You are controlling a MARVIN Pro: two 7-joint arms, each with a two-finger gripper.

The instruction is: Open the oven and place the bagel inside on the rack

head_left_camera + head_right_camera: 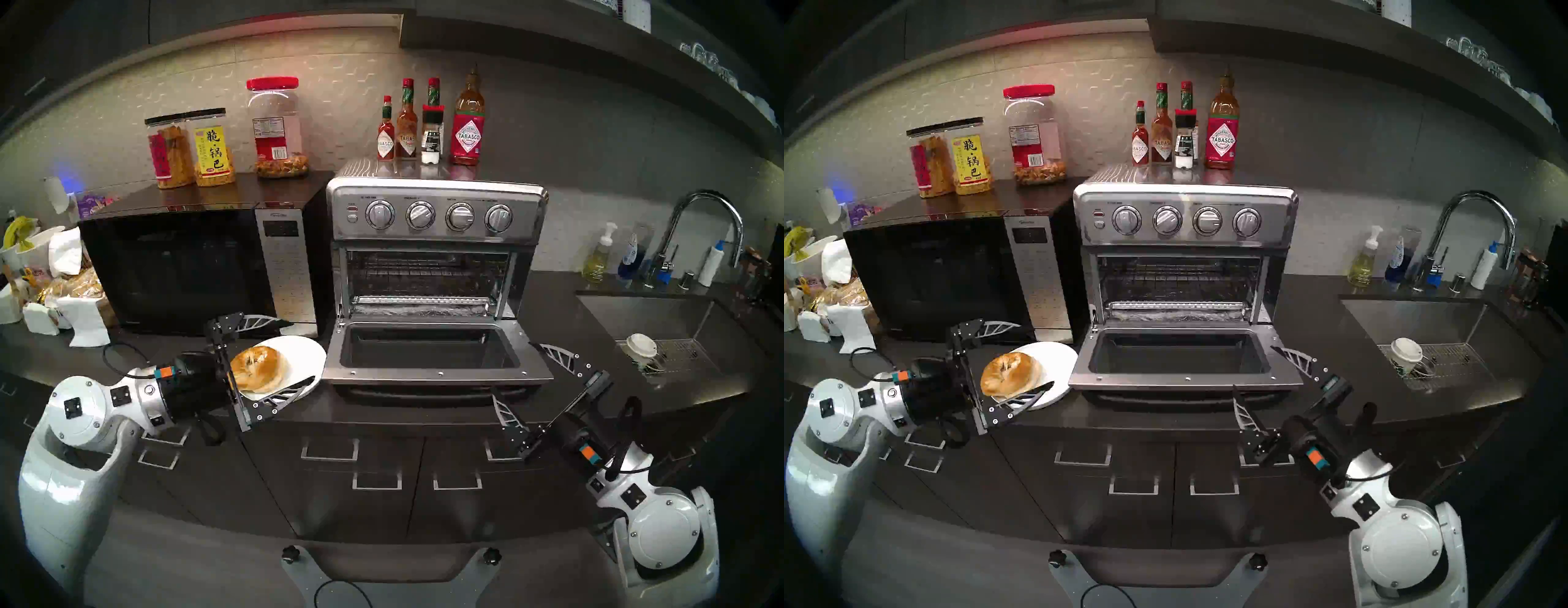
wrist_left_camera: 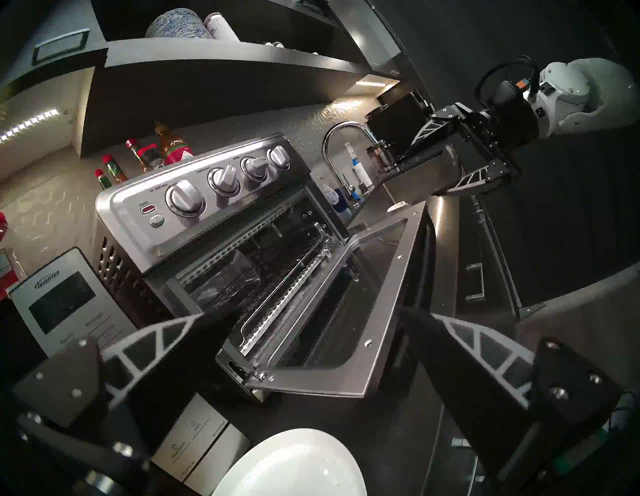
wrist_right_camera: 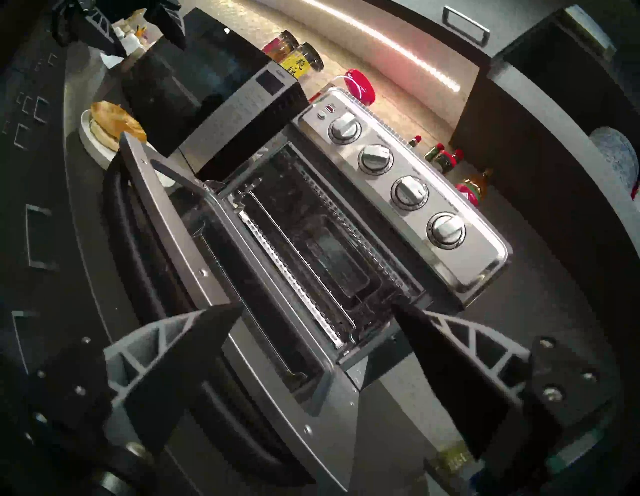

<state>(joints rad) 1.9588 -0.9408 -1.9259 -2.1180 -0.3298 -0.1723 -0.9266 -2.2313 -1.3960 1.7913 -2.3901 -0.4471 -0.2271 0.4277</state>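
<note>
1. Your stainless-steel toaster oven with four round knobs (image 1: 437, 237) stands on the dark countertop (image 1: 382, 407), just right of the black microwave with a keypad (image 1: 199, 263). Its glass drop-down door (image 1: 432, 354) lies fully lowered, roughly level.
2. Inside, the dark wire rack (image 1: 424, 274) spans the cavity and carries nothing; below it, at the front, you see the crinkly foil-lined tray edge (image 1: 420, 303).
3. The golden-brown speckled bagel (image 1: 259, 368), two halves stacked, sits on the round white plate (image 1: 303, 352), just left of the lowered door.
4. Your left gripper (image 1: 303, 352) hangs level with its jaws spread wide and nothing in them. In the head view the bagel lies between the two fingers and close to the palm; whether either finger touches it you cannot tell. The near finger (image 1: 284, 392) crosses the plate's front rim.
5. In the left wrist view only the plate's rim (image 2: 294, 460) shows below the fingers; the bagel is out of that frame.
6. Your right gripper (image 1: 515, 367) is also wide open and empty, level, off the door's right front corner, well apart from the bagel.
7. In the right wrist view the bagel (image 3: 117, 123) appears far beyond the door.
</note>
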